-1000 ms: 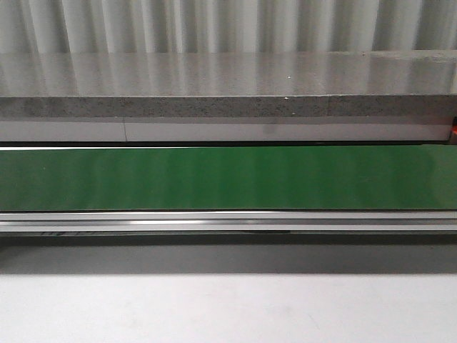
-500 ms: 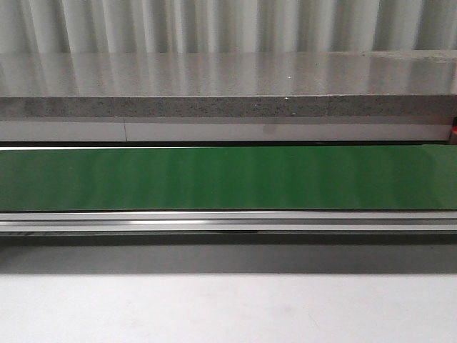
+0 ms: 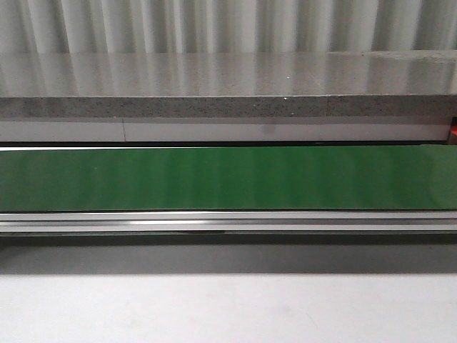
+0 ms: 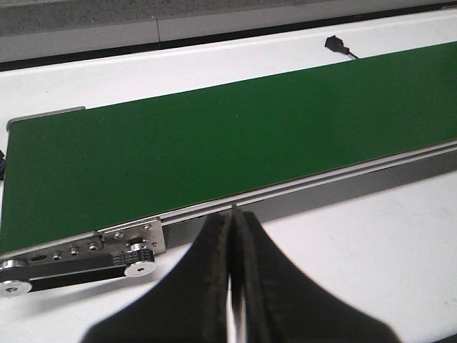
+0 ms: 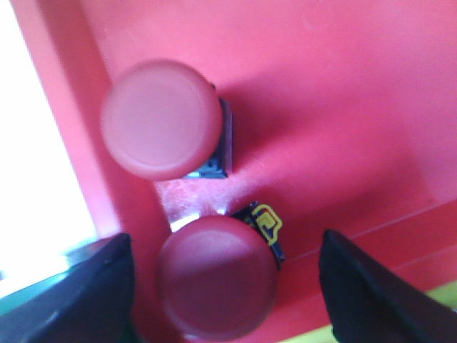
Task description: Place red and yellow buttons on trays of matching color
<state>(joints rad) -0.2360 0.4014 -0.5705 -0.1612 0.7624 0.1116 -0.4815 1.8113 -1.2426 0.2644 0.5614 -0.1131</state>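
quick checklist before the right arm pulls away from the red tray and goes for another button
1. Right gripper open: ok, its fingers stand wide apart either side of a red button.
2. Button released: ok, the nearer red button sits between the fingers with neither touching it.
3. Buttons on matching colour: ok, it and the second red button both sit on the red tray.
4. Left gripper empty: ok, shut with nothing between the fingers.
5. Next button waiting on the green belt: not ok, none shows in the front or left wrist view.
6. Yellow tray position: cannot tell, only a yellowish sliver shows beyond the red tray's edge.
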